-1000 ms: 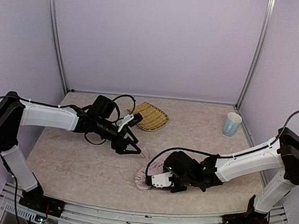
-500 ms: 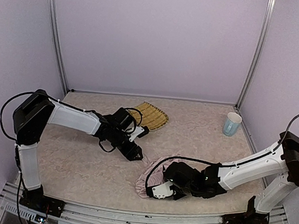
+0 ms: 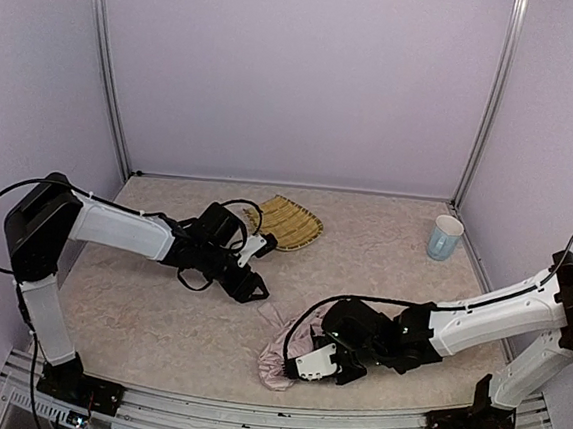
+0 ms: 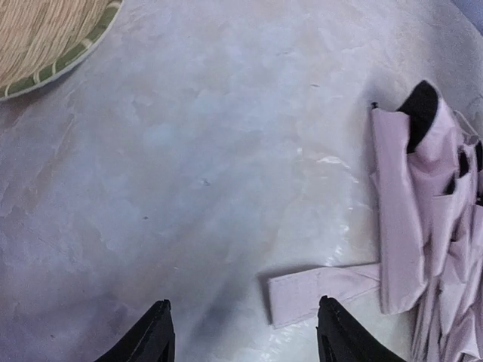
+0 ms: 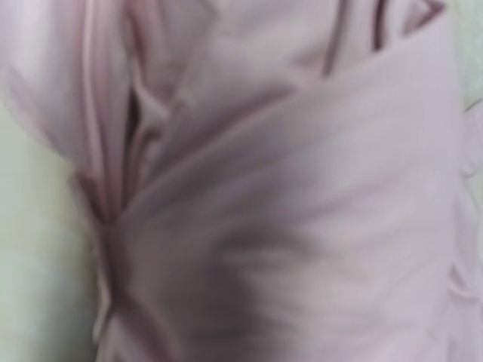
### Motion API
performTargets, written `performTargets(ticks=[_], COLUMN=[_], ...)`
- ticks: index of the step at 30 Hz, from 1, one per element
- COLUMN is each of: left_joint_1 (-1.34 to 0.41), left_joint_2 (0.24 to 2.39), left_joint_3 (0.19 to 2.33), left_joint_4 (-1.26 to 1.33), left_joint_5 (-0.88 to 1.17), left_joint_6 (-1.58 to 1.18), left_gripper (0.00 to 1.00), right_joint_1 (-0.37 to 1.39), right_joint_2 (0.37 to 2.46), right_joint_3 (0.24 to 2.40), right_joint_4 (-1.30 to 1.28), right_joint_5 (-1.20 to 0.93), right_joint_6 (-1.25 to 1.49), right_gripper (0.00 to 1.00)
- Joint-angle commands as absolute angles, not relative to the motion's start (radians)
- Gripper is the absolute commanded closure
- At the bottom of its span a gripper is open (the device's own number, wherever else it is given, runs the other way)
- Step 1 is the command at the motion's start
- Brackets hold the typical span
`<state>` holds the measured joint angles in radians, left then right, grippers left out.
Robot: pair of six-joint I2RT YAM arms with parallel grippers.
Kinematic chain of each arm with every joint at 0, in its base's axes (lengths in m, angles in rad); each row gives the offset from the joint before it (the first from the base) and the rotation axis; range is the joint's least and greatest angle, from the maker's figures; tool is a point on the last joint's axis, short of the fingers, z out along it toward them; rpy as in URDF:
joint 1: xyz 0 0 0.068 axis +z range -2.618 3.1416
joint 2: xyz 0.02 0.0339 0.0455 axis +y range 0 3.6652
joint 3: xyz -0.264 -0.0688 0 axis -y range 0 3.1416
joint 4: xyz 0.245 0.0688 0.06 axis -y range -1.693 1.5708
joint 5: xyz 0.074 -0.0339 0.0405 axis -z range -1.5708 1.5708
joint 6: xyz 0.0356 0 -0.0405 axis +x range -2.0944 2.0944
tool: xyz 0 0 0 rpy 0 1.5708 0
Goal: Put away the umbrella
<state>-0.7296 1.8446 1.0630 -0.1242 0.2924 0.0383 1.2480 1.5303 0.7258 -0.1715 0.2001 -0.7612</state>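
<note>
Mottled beige tabletop (image 3: 127, 311) is spreading under both of my arms, closed in by lilac walls (image 3: 299, 75). Nearest to my bases, the umbrella (image 3: 272, 359) is lying collapsed in a pink heap, and my right gripper (image 3: 298, 368) is pressing in at its right side. From above I cannot make out those fingers. The right wrist camera is showing blurred pink folds filling most of the picture, so I cannot tell whether that pincer is gripping the fabric or merely resting against it.

My left gripper (image 4: 244, 313) is hovering just left of the heap, low over bare table, its two black tips standing well apart with nothing between them. The left wrist view is giving me what the overhead one is barely showing: a flat pink strap (image 4: 321, 290) lying out from the bundle toward my fingers, and black lining peeking between the folds.

Farther back, a woven tray (image 3: 288, 223) is sitting near the rear wall, beyond my left arm. A pale cup (image 3: 445, 236) is standing upright toward the far right corner, well apart from everything.
</note>
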Motion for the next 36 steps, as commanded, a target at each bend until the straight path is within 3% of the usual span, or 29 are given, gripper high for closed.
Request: performTargets(ticks=[1, 7, 12, 16, 22, 26, 32, 36], left_joint_1=[-0.729, -0.728, -0.734, -0.743, -0.747, -0.728, -0.7, -0.708], left_joint_2=[1.668, 1.448, 1.335, 1.29, 1.29, 1.243, 1.179, 1.255], left_joint_3=[0.947, 0.747, 0.674, 0.613, 0.542, 0.502, 0.447, 0.457], left_joint_4=[0.095, 0.355, 0.458, 0.589, 0.788, 0.781, 0.724, 0.72], left_joint_5=[0.298, 0.222, 0.237, 0.377, 0.624, 0.688, 0.621, 0.75], left_joint_6=[0.069, 0.1, 0.112, 0.122, 0.067, 0.109, 0.188, 0.236], left_gripper=[0.38, 0.38, 0.35, 0.25, 0.15, 0.15, 0.26, 0.12], right_joint_1=[1.175, 1.031, 0.896, 0.873, 0.852, 0.827, 0.783, 0.747], right_joint_2=[1.482, 1.352, 1.165, 1.122, 1.183, 1.195, 1.175, 1.136], right_joint_3=[0.792, 0.832, 0.744, 0.634, 0.633, 0.661, 0.746, 0.712], right_joint_4=[-0.297, -0.215, 0.104, 0.404, 0.565, 0.569, 0.343, 0.408], right_joint_5=[-0.006, -0.157, -0.375, -0.409, -0.433, -0.466, -0.43, -0.449], right_joint_6=[-0.651, -0.472, -0.279, -0.198, -0.119, -0.1, -0.154, -0.099], right_gripper=[1.0, 1.0, 1.0, 1.0, 1.0, 1.0, 1.0, 1.0])
